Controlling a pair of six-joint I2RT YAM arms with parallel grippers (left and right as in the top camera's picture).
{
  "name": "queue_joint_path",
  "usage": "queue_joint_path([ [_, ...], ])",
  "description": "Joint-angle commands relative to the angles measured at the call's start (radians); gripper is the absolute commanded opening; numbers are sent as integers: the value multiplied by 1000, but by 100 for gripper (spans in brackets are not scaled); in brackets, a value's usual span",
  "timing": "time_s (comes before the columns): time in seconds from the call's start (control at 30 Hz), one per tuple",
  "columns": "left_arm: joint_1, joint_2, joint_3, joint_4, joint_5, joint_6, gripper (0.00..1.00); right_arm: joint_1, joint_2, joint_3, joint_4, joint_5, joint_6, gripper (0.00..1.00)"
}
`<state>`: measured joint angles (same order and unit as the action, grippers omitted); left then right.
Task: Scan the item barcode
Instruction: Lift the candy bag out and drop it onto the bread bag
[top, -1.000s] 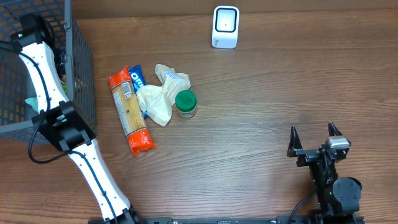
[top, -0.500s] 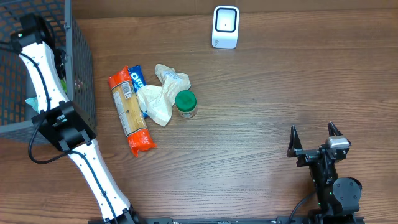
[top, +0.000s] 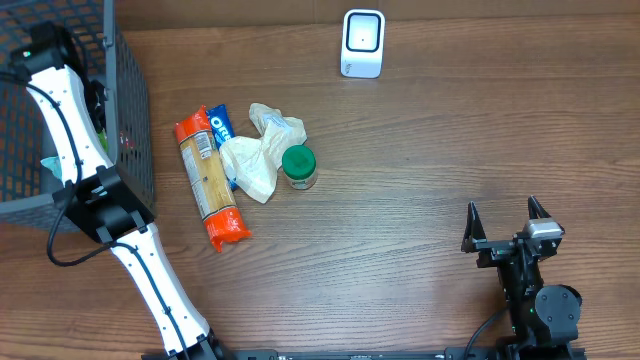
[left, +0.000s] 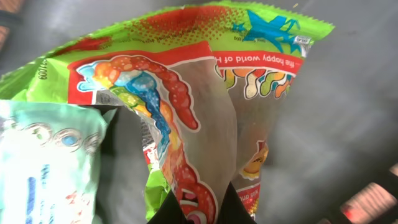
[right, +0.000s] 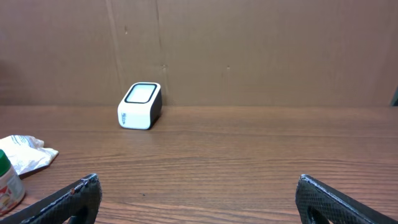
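Pinching candy bag (left: 186, 93): left claw (left: 202, 205) closed on clear panel of green-red wrapper, inside wire basket (top: 130, 130). Pale teal packet (left: 43, 162) lies against bag edge. Right claw (top: 505, 222) wide, holding nothing, at near right of table (top: 420, 200). Scanner (top: 362, 42) at far edge, well apart from basket. Pasta pack (top: 208, 180), green-lid jar (top: 298, 165) near basket.

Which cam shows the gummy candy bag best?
Left wrist: the gummy candy bag fills the frame with its print visible, pinched at its lower edge by the left end effector. Overhead: I cannot pick it out inside the wire basket. Right wrist: not in view, only the scanner, green-lid jar, white crumpled wrapper and table.
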<state>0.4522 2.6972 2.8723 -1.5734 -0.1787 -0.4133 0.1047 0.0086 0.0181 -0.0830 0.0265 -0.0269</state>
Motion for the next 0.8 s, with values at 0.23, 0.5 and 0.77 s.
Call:
queue_joint_path([
  [0.23,7,-72,252,-109,4,-13,4,-1,-6,-10,4,6,-7,100],
  [0.5,5,-224,270,-109,5,-10,4,-1,-6,-10,4,6,-7,100],
  [0.77,3,-467,270,-102,42,32,4,-1,-6,-10,4,6,-7,100],
])
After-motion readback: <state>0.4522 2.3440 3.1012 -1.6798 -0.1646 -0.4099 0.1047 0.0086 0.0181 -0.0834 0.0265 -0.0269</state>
